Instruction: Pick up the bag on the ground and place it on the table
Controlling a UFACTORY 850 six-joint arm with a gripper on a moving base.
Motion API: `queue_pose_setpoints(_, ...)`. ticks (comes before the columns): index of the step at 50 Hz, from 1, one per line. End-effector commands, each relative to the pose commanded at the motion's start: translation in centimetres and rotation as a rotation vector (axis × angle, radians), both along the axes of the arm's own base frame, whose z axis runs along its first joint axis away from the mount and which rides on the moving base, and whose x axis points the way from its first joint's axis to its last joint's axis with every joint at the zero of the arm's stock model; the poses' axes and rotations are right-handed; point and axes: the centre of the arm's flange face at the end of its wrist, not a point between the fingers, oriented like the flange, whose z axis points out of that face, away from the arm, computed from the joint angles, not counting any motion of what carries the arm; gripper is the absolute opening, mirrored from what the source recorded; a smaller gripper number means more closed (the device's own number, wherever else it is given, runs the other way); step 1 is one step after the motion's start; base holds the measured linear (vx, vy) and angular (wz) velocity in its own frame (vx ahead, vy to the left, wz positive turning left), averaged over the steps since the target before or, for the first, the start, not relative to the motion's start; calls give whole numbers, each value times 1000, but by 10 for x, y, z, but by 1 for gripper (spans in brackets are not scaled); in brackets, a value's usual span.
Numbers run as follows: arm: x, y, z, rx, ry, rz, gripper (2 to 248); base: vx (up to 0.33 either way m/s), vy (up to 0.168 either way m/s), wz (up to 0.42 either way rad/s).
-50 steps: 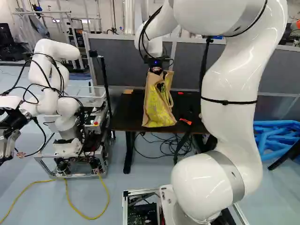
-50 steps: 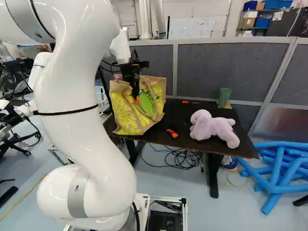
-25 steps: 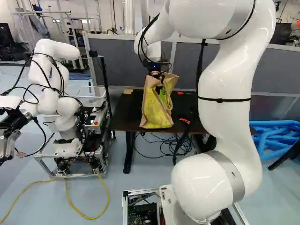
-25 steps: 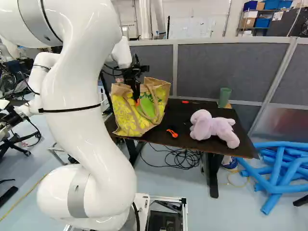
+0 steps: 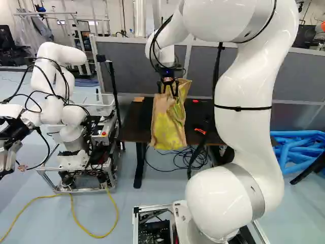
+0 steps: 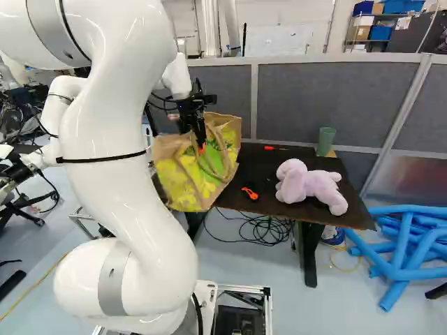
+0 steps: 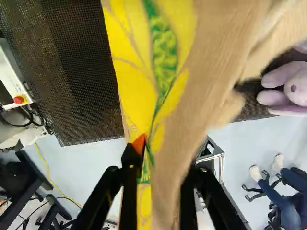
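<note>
White, glossy, tubular arm (image 5: 249, 91), curving up from its base joint, its wrist directed downward. Dark, mesh-textured worktop (image 6: 265, 164), beyond and beneath the black fingers (image 5: 168, 93). Tan, woven bag with yellow-and-green leaf print (image 5: 168, 127), slanting below and between the fingers, which stand apart; its base overhangs the near edge, contact there uncertain. Right of the fingers, right base view: lilac, long-eared plush animal (image 6: 314, 184); farther back, upright green cup (image 6: 325, 142).

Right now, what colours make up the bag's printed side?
The bag is yellow and green, clearest in the wrist view.
</note>
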Motion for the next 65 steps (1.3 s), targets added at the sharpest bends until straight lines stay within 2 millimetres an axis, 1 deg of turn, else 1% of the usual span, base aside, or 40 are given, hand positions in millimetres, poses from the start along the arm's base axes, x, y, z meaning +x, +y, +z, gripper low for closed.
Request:
queue_pose_setpoints(1, 0, 0, 0, 0, 0, 0, 81, 0, 0, 0)
queue_pose_setpoints(2, 0, 0, 0, 0, 0, 0, 116, 0, 0, 0)
queue_pose_setpoints(6, 0, 0, 0, 0, 0, 0, 116, 0, 0, 0)
queue_pose_setpoints(7, 0, 0, 0, 0, 0, 0, 151, 0, 0, 0)
queue_pose_setpoints(12, 0, 0, 0, 0, 0, 0, 151, 0, 0, 0)
queue_pose_setpoints(13, 0, 0, 0, 0, 0, 0, 186, 0, 0, 0)
queue_pose_setpoints(17, 0, 0, 0, 0, 0, 0, 186, 0, 0, 0)
queue_pose_setpoints(18, 0, 0, 0, 0, 0, 0, 222, 0, 0, 0)
queue_pose_setpoints(22, 0, 0, 0, 0, 0, 0, 222, 0, 0, 0)
queue_pose_setpoints(23, 0, 0, 0, 0, 0, 0, 247, 0, 0, 0)
queue_pose_setpoints(43, 0, 0, 0, 0, 0, 0, 247, 0, 0, 0)
queue_pose_setpoints(48, -2, 0, 4, 1, -6, 0, 247, 0, 0, 0)
queue_pose_setpoints(56, -12, -1, 15, 3, -18, 2, 247, 0, 0, 0)
queue_pose_setpoints(65, -32, -3, 29, 0, -11, 1, 247, 0, 0, 0)
